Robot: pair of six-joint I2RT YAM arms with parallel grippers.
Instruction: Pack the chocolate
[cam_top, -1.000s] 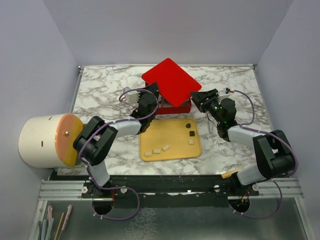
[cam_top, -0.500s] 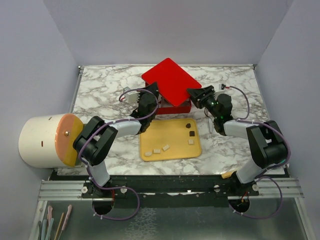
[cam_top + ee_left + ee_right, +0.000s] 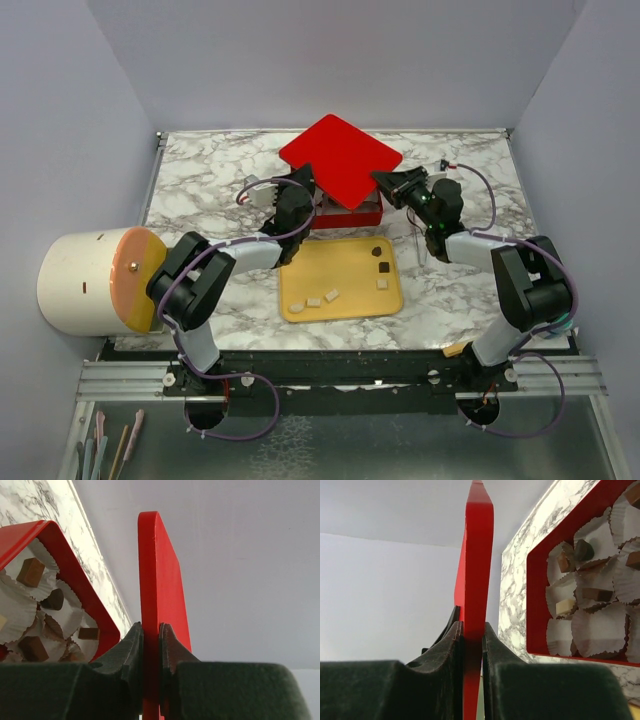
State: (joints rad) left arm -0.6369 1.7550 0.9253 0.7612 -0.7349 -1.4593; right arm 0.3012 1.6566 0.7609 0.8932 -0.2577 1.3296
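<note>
- The chocolate is noted in white paper cups inside the red box. Further pieces, dark and pale, are seen loose on the yellow tray just in front of the box.
- The red lid is held tilted above the box and is not seated on it.
- The left tool is clamped on one edge of the lid, and the right tool is clamped on an adjacent edge. Both faces of the lid are pinched flat in each case.
- Step in hand, as judged: the lid is to be brought down onto the box.
- For a clean fit, both arms should be moved in step so the lid is neither twisted nor bowed between the grips.
- The lid should be levelled and its corners squared to the box rim before it is lowered.
- The cup frills standing near the rim should be watched, since one could be trapped under the lid.
- The grips are best released only once the lid rests on the box, which sits on the table.
- Open point: the tray pieces appear unpacked.
</note>
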